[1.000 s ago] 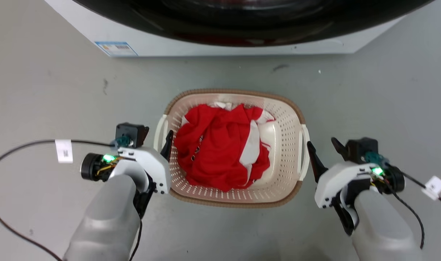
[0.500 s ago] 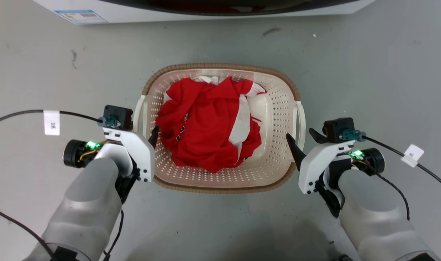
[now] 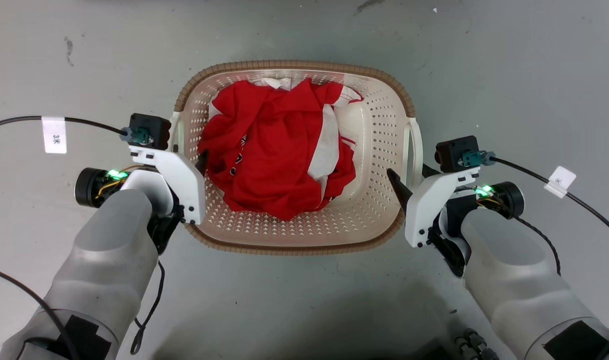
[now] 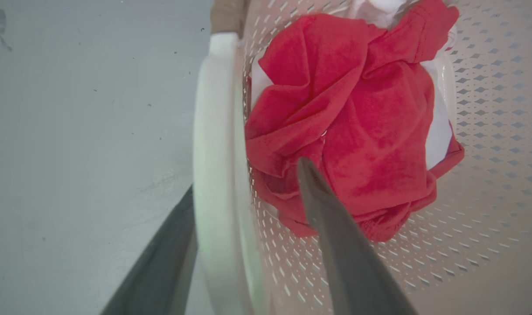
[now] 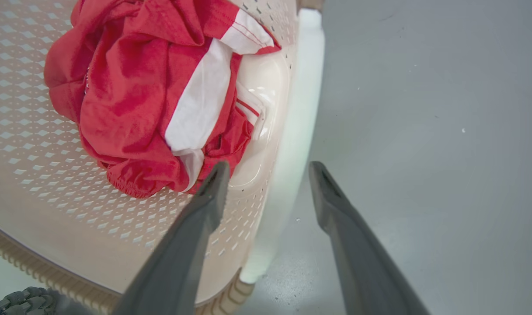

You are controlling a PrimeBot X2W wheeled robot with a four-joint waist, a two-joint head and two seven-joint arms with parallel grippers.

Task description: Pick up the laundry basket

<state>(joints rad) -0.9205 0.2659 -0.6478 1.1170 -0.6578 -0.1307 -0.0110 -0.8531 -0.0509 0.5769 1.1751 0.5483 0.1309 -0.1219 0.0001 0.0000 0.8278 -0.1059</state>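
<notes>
laundry basket (image 3: 284, 249) on grey floor (image 3: 509, 75), between both arms.
L gripper (image 4: 247, 175): jaws spread, astride L white handle (image 4: 215, 131), one finger inside, one outside. R gripper (image 5: 269, 165): same at R handle (image 5: 300, 109). No pinch yet. Inside: red/white garment (image 3: 274, 155).

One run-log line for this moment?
left end effector: open, astride left handle; right end effector: open, astride right handle; laundry basket: on floor, holds red garment
</notes>
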